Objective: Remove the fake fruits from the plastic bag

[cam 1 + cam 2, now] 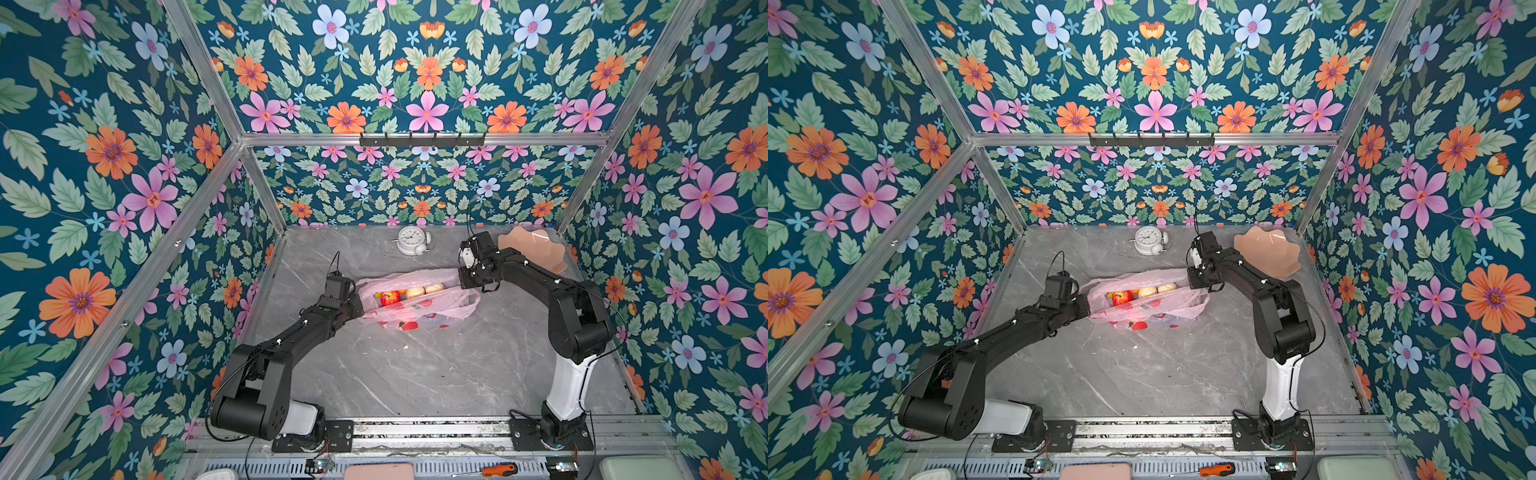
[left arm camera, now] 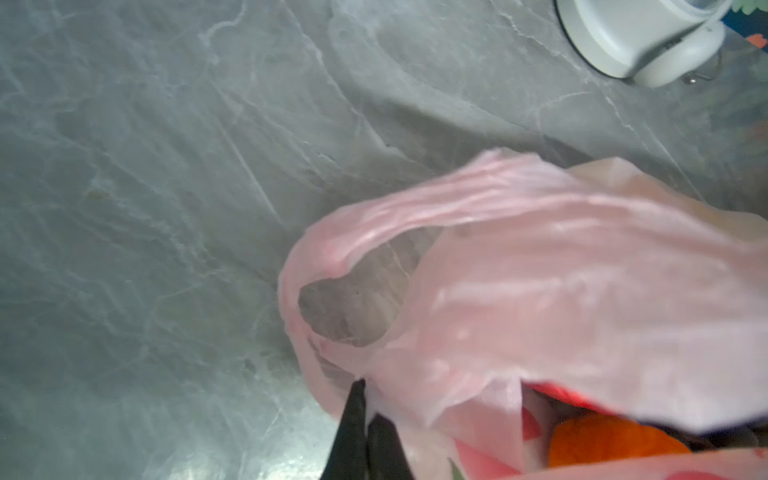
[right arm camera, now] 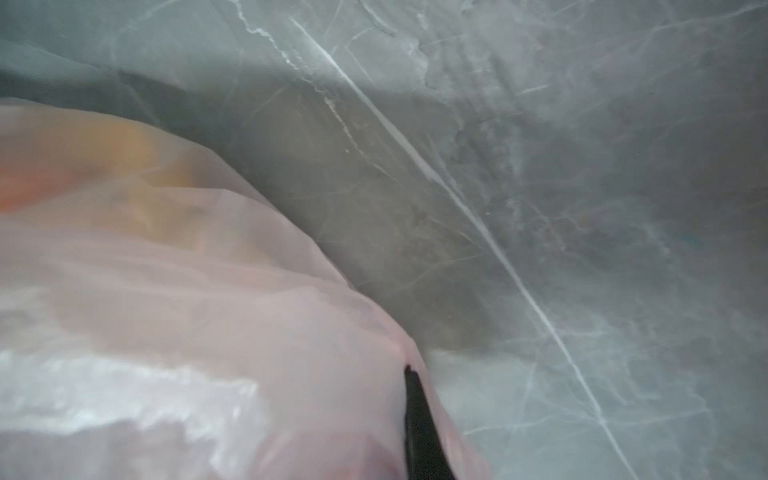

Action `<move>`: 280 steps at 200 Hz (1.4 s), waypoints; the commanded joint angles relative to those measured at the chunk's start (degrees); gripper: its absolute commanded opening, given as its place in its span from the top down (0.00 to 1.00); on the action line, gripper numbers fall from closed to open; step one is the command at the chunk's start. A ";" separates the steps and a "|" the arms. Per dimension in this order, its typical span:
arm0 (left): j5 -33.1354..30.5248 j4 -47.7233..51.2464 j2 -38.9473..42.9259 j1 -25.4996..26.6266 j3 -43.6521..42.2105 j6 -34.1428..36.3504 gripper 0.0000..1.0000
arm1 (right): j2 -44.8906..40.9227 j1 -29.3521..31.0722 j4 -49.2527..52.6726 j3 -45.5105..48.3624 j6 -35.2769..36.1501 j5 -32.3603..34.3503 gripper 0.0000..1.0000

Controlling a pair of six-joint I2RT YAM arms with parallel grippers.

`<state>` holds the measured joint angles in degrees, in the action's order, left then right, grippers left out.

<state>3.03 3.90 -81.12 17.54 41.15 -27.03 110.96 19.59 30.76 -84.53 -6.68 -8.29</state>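
Pink film is pinched on the left: the left gripper (image 2: 365, 395) has its jaws pressed together on the plastic bag (image 1: 419, 309) just beside a handle loop (image 2: 332, 266). The bag lies on its side near the middle of the grey marble table (image 1: 415, 374), its mouth drawn into a long slit between the two arms.

Through that slit, in both top views, show the red apple (image 1: 390, 298) at the left end and two cream fruits (image 1: 424, 290) in a row beside it; the left wrist view catches an orange (image 2: 615, 442) under the film. All the fake fruits that show are inside.

At the bag's right end sits the right gripper (image 1: 462, 281), closed; its wrist view shows one black finger (image 3: 417, 415) with film bunched against it, so it looks clamped on the rim.

The step in hand seems to be spreading the mouth. Next, I judge, one arm must let go and reach in for a fruit, or both must lift and tip the bag; the thin film may slip or tear.
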 commanded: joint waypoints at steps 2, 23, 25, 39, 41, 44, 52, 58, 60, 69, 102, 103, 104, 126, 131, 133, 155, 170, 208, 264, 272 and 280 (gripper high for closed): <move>-0.43 0.80 -0.67 3.47 2.20 2.66 1.00 | -0.38 0.15 1.10 -2.09 -3.97 -10.30 0.92; -2.19 0.78 -0.38 6.47 2.72 2.51 1.00 | -2.31 0.21 1.37 -2.57 -7.33 -9.02 0.67; -2.44 0.76 -0.25 6.66 2.67 2.51 1.00 | -2.58 0.19 1.46 -2.57 -7.68 -8.60 0.64; -3.73 0.91 0.32 8.29 2.62 2.50 1.00 | -4.71 0.46 2.66 -2.27 -9.54 -3.84 0.44; -3.86 0.93 0.41 8.47 2.62 2.50 1.00 | -4.96 0.51 2.88 -2.19 -9.72 -3.00 0.41; -4.09 0.93 0.51 8.69 2.59 2.50 1.00 | -5.37 0.74 3.23 -2.07 -9.97 -1.64 0.38; -4.45 0.93 0.68 9.44 2.55 2.50 1.00 | -6.45 1.46 4.16 -1.66 -10.56 2.28 0.29; -4.79 0.93 0.86 9.89 2.33 2.43 1.00 | -7.09 2.06 5.18 -1.58 -11.09 5.69 0.25; -4.92 0.93 0.87 9.99 2.29 2.38 1.00 | -7.34 2.36 5.67 -1.60 -11.32 7.14 0.23; -5.46 0.86 1.12 10.47 2.05 2.16 1.00 | -7.97 3.87 7.61 -1.60 -12.28 12.46 0.18; -6.87 0.54 2.20 11.63 0.99 1.46 1.00 | -9.74 10.08 11.47 -0.08 -18.66 22.85 0.16; -6.88 0.52 2.24 11.63 0.97 1.41 1.00 | -9.77 10.19 11.40 0.08 -18.87 23.00 0.16; -6.84 0.51 2.31 11.68 0.92 1.39 1.00 | -9.87 10.46 11.37 0.21 -19.06 23.16 0.16; -7.37 -0.11 2.93 12.24 0.22 0.71 1.00 | -9.69 14.66 11.53 1.70 -23.71 25.78 0.15; -7.57 -0.20 3.00 12.29 0.09 0.58 1.00 | -9.43 15.50 11.51 1.89 -24.39 26.22 0.15; -7.59 -0.21 2.99 12.35 0.01 0.57 1.00 | -9.33 15.74 11.49 1.91 -24.76 26.29 0.15; -8.86 -0.16 3.07 12.69 -0.38 -0.03 1.00 | -8.33 17.59 10.12 3.02 -25.74 24.78 0.16; -10.57 0.28 3.23 12.69 -0.72 -0.98 1.00 | -8.46 17.66 9.31 4.64 -26.03 23.98 0.27; -11.53 1.08 2.71 9.42 -2.73 -4.77 1.00 | -18.75 15.48 -2.67 18.21 -24.10 17.69 0.76; -4.51 -3.53 4.79 4.70 -8.63 -7.53 1.00 | -28.69 8.77 -20.38 36.50 -27.03 1.71 1.00; -3.60 -4.20 4.60 5.38 -8.80 -7.20 1.00 | -28.52 8.79 -21.38 37.17 -27.16 0.84 1.00; -4.06 -4.19 4.57 6.69 -8.64 -6.76 1.00 | -28.26 8.77 -22.06 37.49 -27.42 -0.01 1.00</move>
<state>-0.75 0.38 -76.49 22.63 32.77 -34.15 82.74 28.53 14.17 -48.34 -32.95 -4.91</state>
